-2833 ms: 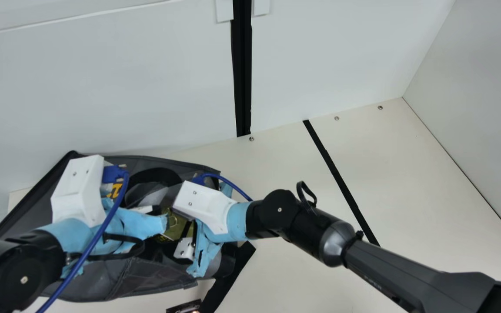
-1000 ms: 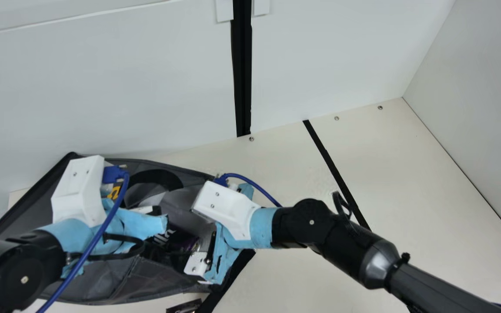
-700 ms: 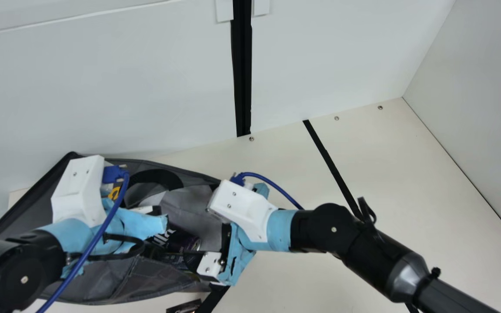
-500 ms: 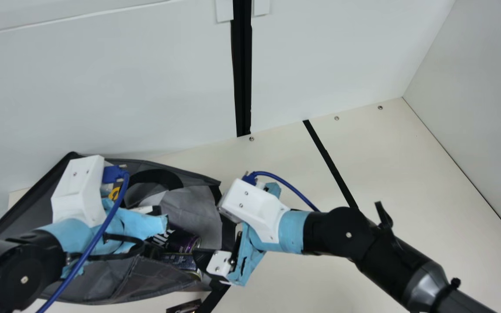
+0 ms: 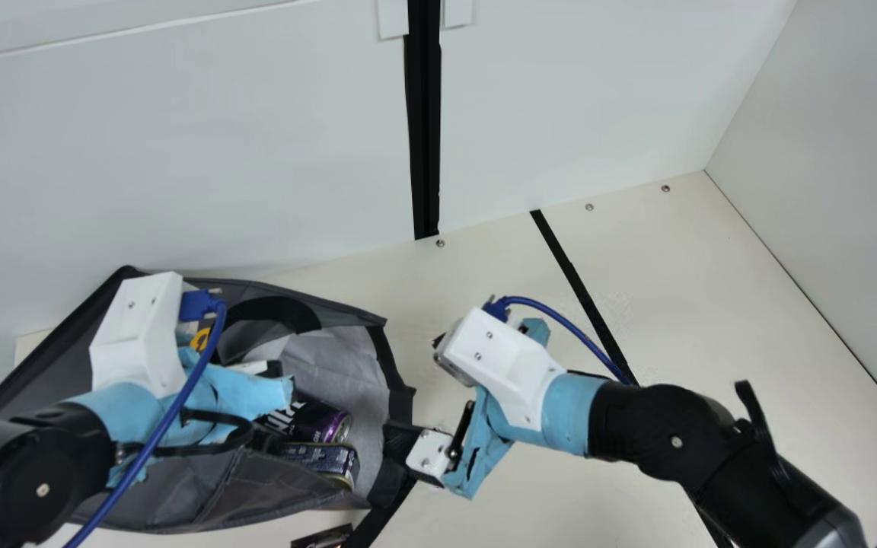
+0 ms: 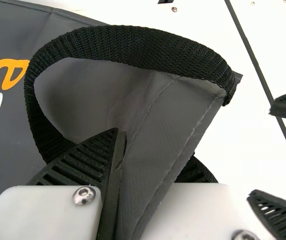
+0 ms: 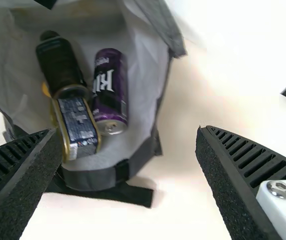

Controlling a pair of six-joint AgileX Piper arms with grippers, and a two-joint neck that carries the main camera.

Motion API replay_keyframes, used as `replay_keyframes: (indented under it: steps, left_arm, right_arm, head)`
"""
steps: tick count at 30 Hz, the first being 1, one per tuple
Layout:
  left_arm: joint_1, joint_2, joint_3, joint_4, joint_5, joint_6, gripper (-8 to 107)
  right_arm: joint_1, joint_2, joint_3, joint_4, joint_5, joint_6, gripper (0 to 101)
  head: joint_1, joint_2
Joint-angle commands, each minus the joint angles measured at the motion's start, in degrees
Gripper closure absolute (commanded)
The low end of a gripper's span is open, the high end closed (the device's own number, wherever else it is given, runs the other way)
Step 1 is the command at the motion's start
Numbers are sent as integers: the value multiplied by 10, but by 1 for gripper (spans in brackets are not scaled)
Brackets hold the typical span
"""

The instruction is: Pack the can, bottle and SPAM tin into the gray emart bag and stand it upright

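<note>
Beside bag, R gripper, spread, has backed off fr SPAM tin

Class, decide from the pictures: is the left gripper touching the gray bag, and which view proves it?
Touching. The left wrist view shows the left gripper with an edge of the gray bag pinched between its fingers.

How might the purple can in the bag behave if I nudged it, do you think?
Lying on its side, the purple can would likely roll. The tin beside it might stop it one way. Its smooth, shiny surface could prove slippery.
</note>
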Motion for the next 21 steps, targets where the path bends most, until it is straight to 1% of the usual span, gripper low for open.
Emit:
replay_keyframes:
  steps: [1, 8, 12, 17, 21]
  left_arm:
    - [0, 0, 0, 0, 0, 0, 107]
    - [0, 0, 0, 0, 0, 0, 107]
    - [0, 0, 0, 0, 0, 0, 107]
    - [0, 0, 0, 0, 0, 0, 107]
    - [0, 0, 0, 0, 0, 0, 107]
  right_arm:
    - [-6, -10, 3, -16, -3, 18, 6]
    - [-27, -46, 18, -70, -4, 71, 6]
    - [-43, -68, 24, -99, 4, 97, 6]
    - [-71, -95, 26, -127, 25, 117, 6]
    - [-101, -117, 25, -141, 50, 118, 6]
  head:
    - [-13, 0]
    - [-13, 0]
    - [-13, 0]
    - [-13, 0]
    - [-13, 0]
